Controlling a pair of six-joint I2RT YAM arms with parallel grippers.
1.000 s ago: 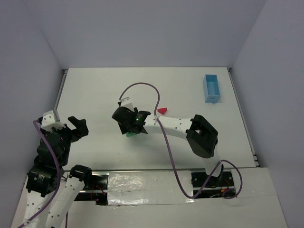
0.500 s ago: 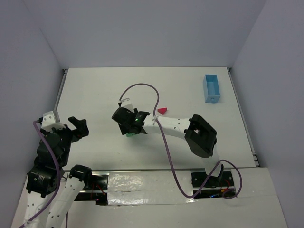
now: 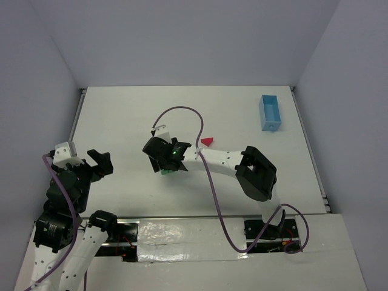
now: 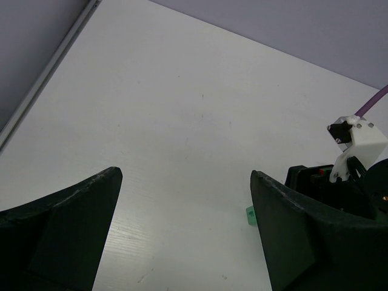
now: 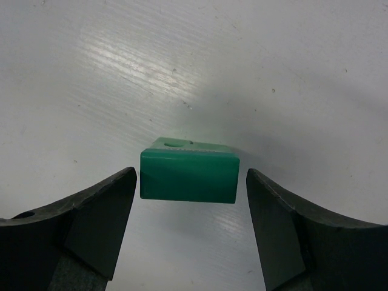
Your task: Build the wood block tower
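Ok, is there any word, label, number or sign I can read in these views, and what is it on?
None can be read in any view.
The green block, red triangle, blue box and table all show plain surfaces with no writing.

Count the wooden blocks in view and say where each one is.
2. One green block sits inside the open right claw. One red triangular block lies on the table just beyond that arm's wrist. More green pieces may be hidden beneath the claw.
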